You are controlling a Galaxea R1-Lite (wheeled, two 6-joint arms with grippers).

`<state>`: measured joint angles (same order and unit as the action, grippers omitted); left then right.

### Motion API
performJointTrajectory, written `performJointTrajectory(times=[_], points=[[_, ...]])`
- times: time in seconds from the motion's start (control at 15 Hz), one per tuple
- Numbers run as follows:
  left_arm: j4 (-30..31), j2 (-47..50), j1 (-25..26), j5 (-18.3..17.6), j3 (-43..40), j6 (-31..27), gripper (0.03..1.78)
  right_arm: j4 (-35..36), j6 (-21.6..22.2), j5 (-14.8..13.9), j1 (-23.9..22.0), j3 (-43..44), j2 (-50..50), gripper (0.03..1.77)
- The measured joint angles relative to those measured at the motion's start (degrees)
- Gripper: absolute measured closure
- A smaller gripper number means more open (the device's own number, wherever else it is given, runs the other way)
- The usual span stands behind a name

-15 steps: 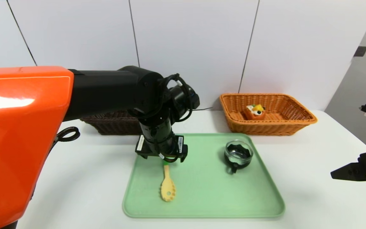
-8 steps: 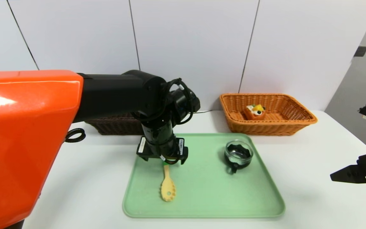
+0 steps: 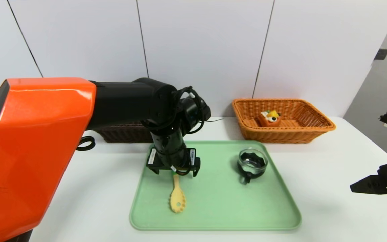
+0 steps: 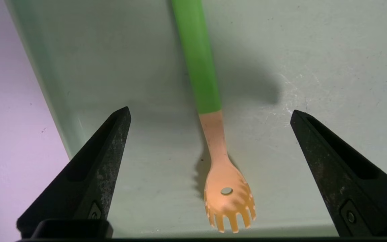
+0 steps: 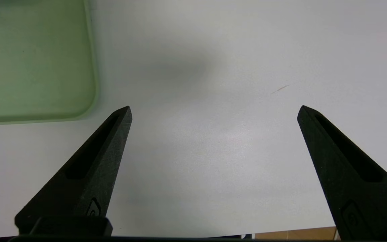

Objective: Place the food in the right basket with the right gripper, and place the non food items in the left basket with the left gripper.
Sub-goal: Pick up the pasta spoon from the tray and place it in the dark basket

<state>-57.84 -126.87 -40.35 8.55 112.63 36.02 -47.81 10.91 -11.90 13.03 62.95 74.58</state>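
Looking down from the head, the left gripper (image 3: pixel 175 172) sits lower over the green tray (image 3: pixel 213 215) than a second ago, its arm slid rightward; nothing else has shifted. Below it lies the yellow slotted spoon (image 3: pixel 177 198); the glass cup (image 3: pixel 252 163) stands to its right, the cake wedge (image 3: pixel 269 117) in the orange basket (image 3: pixel 314 134) beyond.

From the left wrist, spread fingers (image 4: pixel 89 174) straddle the spoon's neck and head, not touching.

From the right wrist, the right gripper (image 5: pixel 213 111) hangs released over bare table (image 5: pixel 230 50).
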Motion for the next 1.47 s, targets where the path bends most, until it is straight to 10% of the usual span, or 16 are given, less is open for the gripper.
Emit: performJointTrajectory(times=[1.0, 1.47], points=[[0.2, -1.5, 0.7, -2.0, 0.0, 0.2, 0.12, 0.1, -0.7, 0.0, 0.0, 0.0, 1.4, 0.10], [0.2, -1.7, 1.2, -1.9, 0.0, 0.2, 1.01, 0.1, -1.1, 0.0, 0.0, 0.1, 1.8, 0.10]])
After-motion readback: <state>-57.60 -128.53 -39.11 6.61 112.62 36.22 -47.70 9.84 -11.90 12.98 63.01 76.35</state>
